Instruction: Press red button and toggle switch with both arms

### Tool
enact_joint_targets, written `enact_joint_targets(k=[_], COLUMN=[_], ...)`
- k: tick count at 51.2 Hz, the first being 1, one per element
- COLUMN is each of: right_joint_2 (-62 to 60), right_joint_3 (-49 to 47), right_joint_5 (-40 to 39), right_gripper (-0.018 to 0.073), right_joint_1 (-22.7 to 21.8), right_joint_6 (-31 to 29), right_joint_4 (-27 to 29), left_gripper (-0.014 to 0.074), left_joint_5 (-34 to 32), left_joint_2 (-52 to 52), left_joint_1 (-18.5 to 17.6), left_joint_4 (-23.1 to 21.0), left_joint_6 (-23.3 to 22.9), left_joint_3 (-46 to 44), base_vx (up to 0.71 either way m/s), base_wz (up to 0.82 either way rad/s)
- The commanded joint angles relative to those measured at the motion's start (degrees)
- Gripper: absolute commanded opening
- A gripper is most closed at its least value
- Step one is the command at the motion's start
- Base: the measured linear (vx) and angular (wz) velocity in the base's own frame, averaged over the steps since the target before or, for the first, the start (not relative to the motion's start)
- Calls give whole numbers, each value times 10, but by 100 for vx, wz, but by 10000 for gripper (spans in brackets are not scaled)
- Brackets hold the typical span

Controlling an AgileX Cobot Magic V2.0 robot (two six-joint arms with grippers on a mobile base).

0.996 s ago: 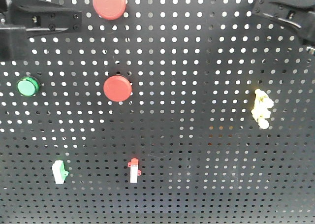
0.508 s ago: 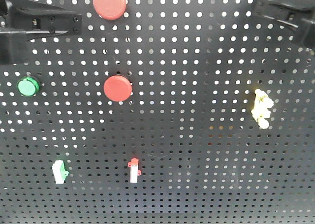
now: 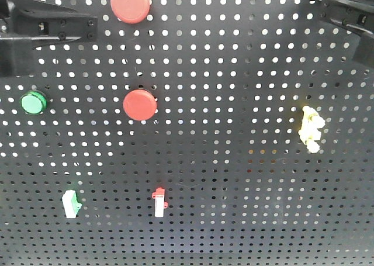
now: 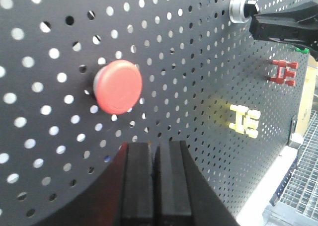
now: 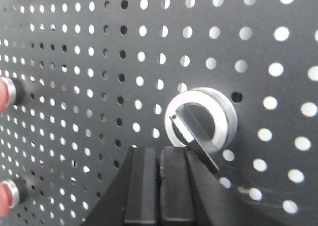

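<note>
Front view first: the black perforated metal pegboard (image 3: 234, 73) fills the frame. The round flat-domed red push button (image 3: 129, 3) sits up at 11 o'clock, clipped by the top edge. The black, tapered left gripper (image 3: 87, 27) reaches in from 9 o'clock of that button, tip aimed at it, with a strip of bare board between them. At 1 o'clock the black right gripper (image 3: 328, 6) slants in from the top corner.

On the left wrist view, the left gripper (image 4: 155, 146) has its jaws pressed together with nothing between them. The red button (image 4: 118, 86) stands at 11 o'clock of the tips, near but apart. Up at 1 o'clock, the tip of the right gripper (image 4: 256, 27) sits just beside the small black toggle switch in its shiny silver ring (image 4: 242, 7).

On the right wrist view, the right gripper (image 5: 160, 150) also has its jaws flat against each other, empty. The toggle switch (image 5: 198, 119) is at 1 o'clock of the tips, right beside them. Its short lever runs from 10 o'clock to 4 o'clock, and I cannot tell whether its lower end touches the gripper.

Elsewhere on the board, a smaller round red button (image 3: 139, 104) sits at 6 o'clock of the first. A round green button (image 3: 33, 103) is at 9 o'clock and a yellow clip-like plastic piece (image 3: 310, 129) at 3 o'clock.
</note>
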Motion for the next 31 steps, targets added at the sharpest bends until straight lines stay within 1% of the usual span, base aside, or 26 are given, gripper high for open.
enact_joint_targets(k=[1, 5, 8, 10, 12, 16, 19, 22, 25, 31], right_joint_2=[-8, -13, -19, -25, -30, -45, -56, -71, -85, -126], right_joint_3=[-19, -17, -17, -17, -17, -17, -17, -17, -16, 25], right_joint_5=[-103, -96, -73, -63, -51, -39, -37, -31, -14, -3], right_gripper=[-3, -3, -3, -3, -3, -3, -3, -3, -3, -3], right_joint_1=[-6, -6, -6, -6, -6, -6, -7, -7, -7, -7], right_joint_6=[1, 11, 37, 56, 83, 151, 207, 276, 330, 396], right_joint_4=[23, 15, -15, -42, -80, -153, -223, -307, -377, -471], left_gripper=[1, 1, 1, 1, 1, 1, 1, 1, 1, 1], left_joint_5=[-37, -34, -30, -27, -25, -10, 2, 11, 9, -11], left_joint_2=[-8, -8, -8, -9, -9, -11, -11, -14, -23, -51], left_joint_1=[-1, -1, -1, 0, 0, 0, 0, 0, 0, 0], left_joint_4=[-15, -14, -11, -8, -1, 22, 50, 89, 126, 195], left_joint_6=[-6, -6, -6, -6, -6, -14, -37, -66, -87, -131], left_joint_3=[-13, -13, -13, -13, -13, -13, -13, -6, 14, 83], base_vx=[0, 0, 0, 0, 0, 0, 0, 0, 0, 0], base_wz=[0, 0, 0, 0, 0, 0, 0, 0, 0, 0])
